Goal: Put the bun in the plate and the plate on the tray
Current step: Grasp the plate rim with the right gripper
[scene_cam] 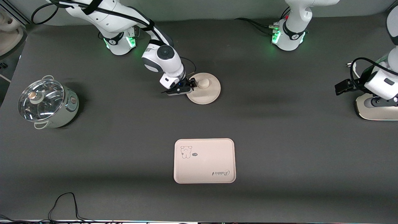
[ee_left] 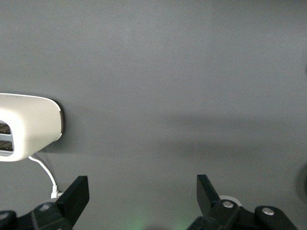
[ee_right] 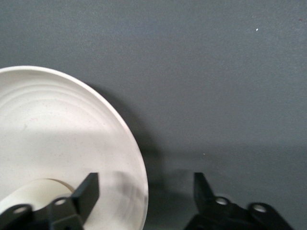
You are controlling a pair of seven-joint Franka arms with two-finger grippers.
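Two arms share your bench point(scene_cam: 279, 130), and in the front view only the right one works. Its right tool point(scene_cam: 190, 87) sits low at the plate point(scene_cam: 207, 95), at the rim toward the right arm's end. The bun point(scene_cam: 204, 83) already lies in that plate. The tray point(scene_cam: 204, 161) lies well apart, nearer the front camera, with nothing on it. A lidded pot point(scene_cam: 46, 103) stands at the right arm's end. The left tool point(scene_cam: 341, 87) waits over a cream appliance point(scene_cam: 377, 109) at the left arm's end.

From the left wrist view, your left tool point(ee_left: 143, 194) stands wide open with nothing in it, above bare bench beside the appliance point(ee_left: 29, 125).

From the right wrist view, the right tool point(ee_right: 146, 189) straddles the plate point(ee_right: 57, 139) rim, one finger point(ee_right: 86, 191) inside and one outside, partly open and gripping nothing yet. The bun point(ee_right: 36, 191) lies close by the inner finger.

Your risk: a thin rim pinch may slip, or tilt the plate on lifting, and the bun could roll off.
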